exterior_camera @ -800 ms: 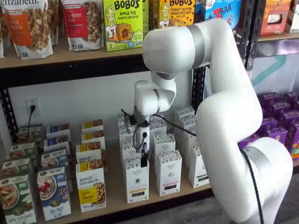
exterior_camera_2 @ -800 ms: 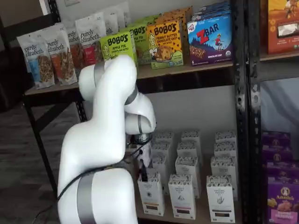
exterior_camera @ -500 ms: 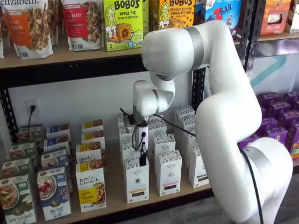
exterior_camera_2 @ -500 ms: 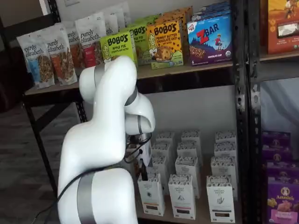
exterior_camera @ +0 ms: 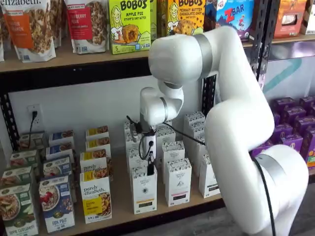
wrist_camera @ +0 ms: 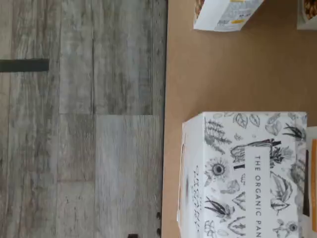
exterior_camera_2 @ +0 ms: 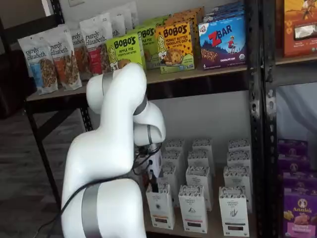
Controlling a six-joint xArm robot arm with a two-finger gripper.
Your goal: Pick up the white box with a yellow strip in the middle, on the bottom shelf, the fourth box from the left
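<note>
The arm [exterior_camera: 236, 123] is glossy white, built of thick rounded tubular segments joined by bulbous elbow-like housings. Grey bands ring it at the joints: one on the upper housing at about 1 o'clock in a shelf view [exterior_camera: 204, 49], one low on the base segment at about 4 o'clock, and a broad one on the lower segment in a shelf view [exterior_camera_2: 91, 210]. A thin black cable [exterior_camera: 266, 191] runs down the base segment, and further black cable loops from the wrist across to the forearm. The gripper [exterior_camera: 150, 169] has a small white body with a dark spot on its face and black fingers below it, seen too narrowly to judge any gap.
</note>
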